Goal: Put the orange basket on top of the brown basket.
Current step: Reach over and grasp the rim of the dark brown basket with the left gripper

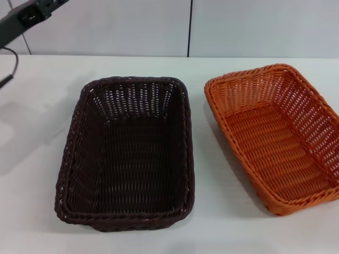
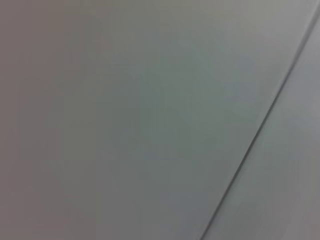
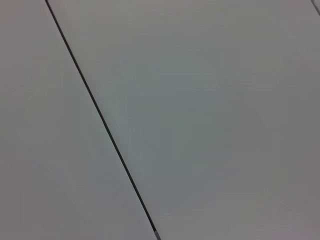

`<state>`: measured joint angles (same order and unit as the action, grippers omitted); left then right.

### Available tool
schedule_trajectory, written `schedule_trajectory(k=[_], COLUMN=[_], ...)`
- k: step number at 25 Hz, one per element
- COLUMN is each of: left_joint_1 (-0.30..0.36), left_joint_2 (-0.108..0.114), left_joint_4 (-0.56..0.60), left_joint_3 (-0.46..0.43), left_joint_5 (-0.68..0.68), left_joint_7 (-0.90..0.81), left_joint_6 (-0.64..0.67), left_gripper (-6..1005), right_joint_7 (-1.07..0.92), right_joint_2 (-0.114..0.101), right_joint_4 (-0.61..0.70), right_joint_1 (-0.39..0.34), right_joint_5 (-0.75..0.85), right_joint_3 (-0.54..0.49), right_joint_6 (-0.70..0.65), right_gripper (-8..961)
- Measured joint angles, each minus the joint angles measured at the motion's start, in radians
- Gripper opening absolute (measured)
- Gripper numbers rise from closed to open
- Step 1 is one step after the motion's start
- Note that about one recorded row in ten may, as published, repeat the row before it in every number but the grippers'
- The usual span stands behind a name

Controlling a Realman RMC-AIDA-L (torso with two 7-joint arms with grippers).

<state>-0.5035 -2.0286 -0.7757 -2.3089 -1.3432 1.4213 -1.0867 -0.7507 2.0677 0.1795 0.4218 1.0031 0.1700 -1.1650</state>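
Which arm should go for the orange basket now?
Right, probably. The orange basket sits on the robot's right side of the table, with the brown basket between it and the left arm, raised at far left. Neither gripper is in view.

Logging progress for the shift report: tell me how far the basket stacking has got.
Nothing looks done yet. The orange basket sits on the white table to the right of the brown basket, apart from it, both empty. Nothing is in hand: only part of the left arm shows at the upper left, away from both baskets. Still left: gripping, lifting and setting the orange one on the brown.
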Motion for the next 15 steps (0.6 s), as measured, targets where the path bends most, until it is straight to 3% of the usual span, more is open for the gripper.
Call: schedule_trajectory(k=[1, 2, 3, 4, 5, 7, 8, 11, 12, 13, 15], left_joint_1=[0.000, -0.003, -0.003, -0.009, -0.009, -0.029, -0.029, -0.053, -0.073, -0.073, -0.105], left_joint_2=[0.013, 0.045, 0.045, 0.076, 0.076, 0.125, 0.125, 0.140, 0.133, 0.133, 0.098], left_joint_4=[-0.042, -0.115, -0.115, -0.178, -0.178, -0.280, -0.280, -0.370, -0.440, -0.440, -0.528], left_joint_3=[0.014, 0.035, 0.035, 0.052, 0.052, 0.068, 0.068, 0.069, 0.069, 0.069, 0.070], left_joint_5=[-0.078, -0.220, -0.220, -0.344, -0.344, -0.532, -0.532, -0.697, -0.813, -0.813, -0.972], left_joint_7=[-0.104, -0.299, -0.299, -0.455, -0.455, -0.682, -0.682, -0.819, -0.887, -0.887, -0.946], left_joint_6=[0.020, 0.033, 0.033, 0.012, 0.012, -0.091, -0.091, -0.208, -0.289, -0.289, -0.393], left_gripper=[824, 823, 822, 821, 820, 818, 817, 814, 813, 812, 810], right_joint_7=[0.000, 0.000, 0.001, 0.001, 0.002, 0.004, 0.004, 0.004, 0.004, 0.004, 0.004], right_joint_2=[0.000, 0.000, 0.000, 0.000, 0.000, -0.001, -0.001, -0.001, -0.002, -0.002, -0.003], right_joint_4=[0.000, 0.000, 0.000, 0.000, 0.000, 0.000, 0.000, 0.002, 0.005, 0.005, 0.008], right_joint_1=[0.000, 0.000, 0.000, 0.000, 0.000, 0.000, 0.000, 0.000, 0.001, 0.001, 0.003], right_joint_5=[0.000, 0.000, 0.000, 0.000, 0.000, 0.000, 0.000, 0.000, 0.000, 0.000, 0.000], right_joint_3=[0.000, -0.001, -0.003, -0.003, -0.006, -0.014, -0.014, -0.015, -0.016, -0.016, -0.016], right_joint_6=[0.000, 0.004, 0.005, 0.005, 0.006, 0.007, 0.007, 0.013, 0.022, 0.022, 0.036], right_gripper=[770, 770, 770, 770, 769, 769, 769, 768, 768, 767, 767])
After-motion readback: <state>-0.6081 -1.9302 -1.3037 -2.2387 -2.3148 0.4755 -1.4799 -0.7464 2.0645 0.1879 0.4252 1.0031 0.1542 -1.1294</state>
